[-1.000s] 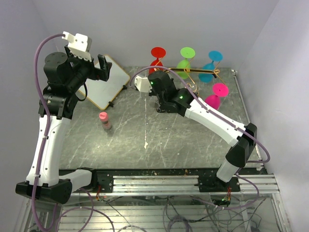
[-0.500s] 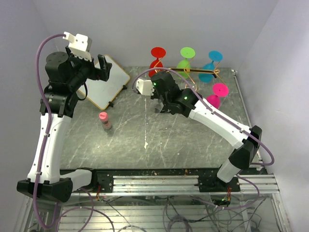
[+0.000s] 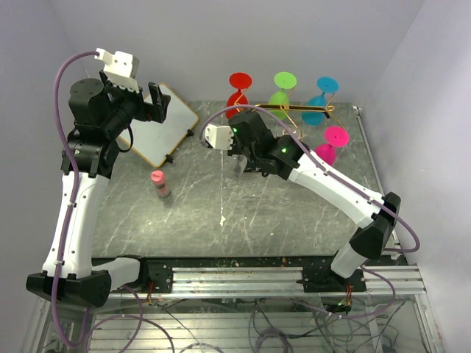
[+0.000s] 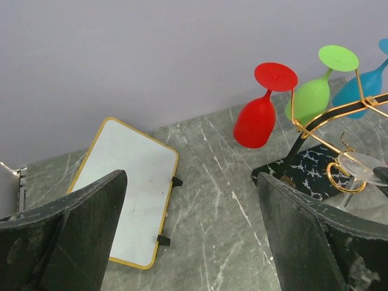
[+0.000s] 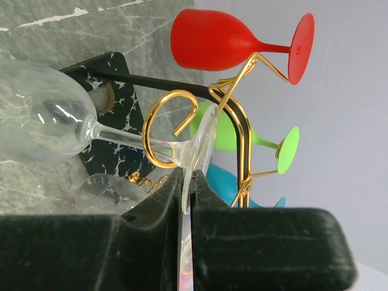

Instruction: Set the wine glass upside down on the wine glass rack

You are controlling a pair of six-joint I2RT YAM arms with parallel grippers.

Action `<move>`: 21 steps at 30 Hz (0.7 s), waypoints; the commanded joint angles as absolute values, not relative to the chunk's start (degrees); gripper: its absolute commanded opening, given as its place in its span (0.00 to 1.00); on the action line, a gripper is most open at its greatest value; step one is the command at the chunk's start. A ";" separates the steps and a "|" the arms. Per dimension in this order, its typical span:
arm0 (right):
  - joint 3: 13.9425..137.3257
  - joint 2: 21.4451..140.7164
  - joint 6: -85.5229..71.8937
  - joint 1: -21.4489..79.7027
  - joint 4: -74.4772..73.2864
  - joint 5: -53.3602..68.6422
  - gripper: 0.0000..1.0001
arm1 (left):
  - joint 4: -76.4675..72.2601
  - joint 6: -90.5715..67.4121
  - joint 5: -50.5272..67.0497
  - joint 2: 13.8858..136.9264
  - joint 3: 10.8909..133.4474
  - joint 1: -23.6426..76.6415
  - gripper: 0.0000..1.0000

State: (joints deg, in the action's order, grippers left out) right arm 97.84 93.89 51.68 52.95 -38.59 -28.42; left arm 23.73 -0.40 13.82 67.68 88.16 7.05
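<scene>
A clear wine glass [image 5: 42, 115] lies on its side in the air, and my right gripper [image 5: 188, 176] is shut on the rim of its foot. From above, that gripper [image 3: 239, 158] hangs left of the wine glass rack [image 3: 294, 112], with the glass [image 3: 236, 168] under it. In the right wrist view a gold scroll [image 5: 159, 130] of the rack [image 5: 236, 115] crosses the stem; I cannot tell whether they touch. My left gripper [image 4: 191, 242] is open and empty, raised over the white board [image 3: 163, 125] at the far left.
Red [image 3: 240, 88], green [image 3: 282, 88], blue [image 3: 320, 99] and pink [image 3: 329, 145] glasses hang upside down on the rack. Its black veined base [image 4: 303, 173] sits by the back wall. A small pink bottle [image 3: 159, 184] stands on the grey table [image 3: 221, 220].
My right arm has swung a little to the left and toward the near edge, carrying the clear glass with it. The left arm has hardly moved.
</scene>
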 commanded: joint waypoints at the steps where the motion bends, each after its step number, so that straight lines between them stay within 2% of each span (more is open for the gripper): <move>1: 101.31 93.16 50.53 54.20 -38.98 -27.89 0.00 | 21.20 -0.79 15.47 67.60 87.59 6.35 0.98; 21: 103.46 96.31 49.49 55.11 -36.73 -31.37 0.00 | 21.37 -0.35 15.73 66.95 87.19 6.33 0.98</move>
State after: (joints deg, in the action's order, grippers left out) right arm 101.16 95.85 50.61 54.39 -39.72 -29.87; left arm 23.46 -0.43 14.46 67.66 87.50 6.87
